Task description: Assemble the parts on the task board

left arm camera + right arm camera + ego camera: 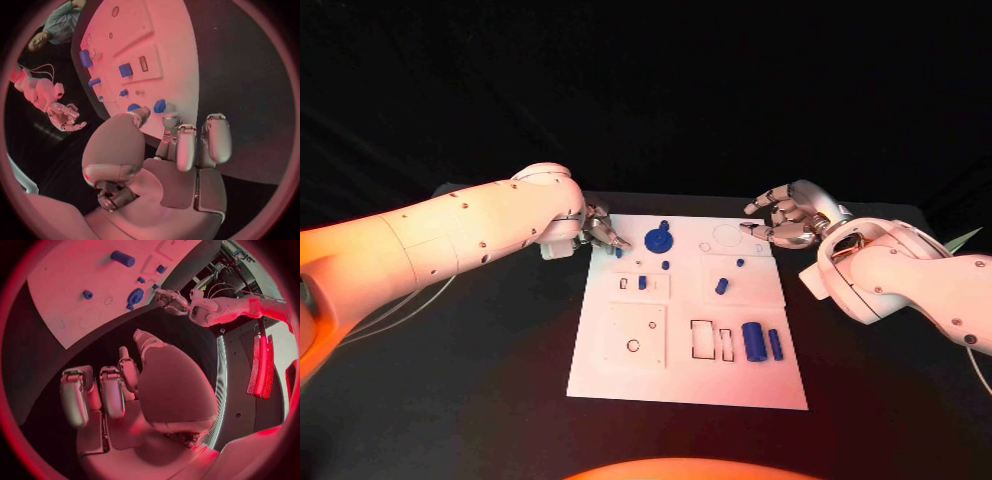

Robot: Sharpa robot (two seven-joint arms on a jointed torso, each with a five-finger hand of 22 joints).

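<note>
Two hands: we see the left hand [596, 228] at the far left edge of the task board [689, 385] and the right hand [788, 217] off its far right corner, both over the black worktop [473, 400].
Left hand state: fingers drawn together toward a small blue part [160, 105] at the board edge; we cannot tell whether it pinches it.
Right hand state: fingers curled loosely and apart, holding nothing.
Step in hand: we judge it an early pick-up at the left fingertips, with most parts not yet seated.
Next move: calls for a firm pinch, then a lift clear of the board.
Round blue part [659, 239]: just beyond the left fingertips, lying flat.
Large blue cylinder [753, 342]: well nearer the robot than either hand, lying flat, long axis running toward and away from the robot.
</note>
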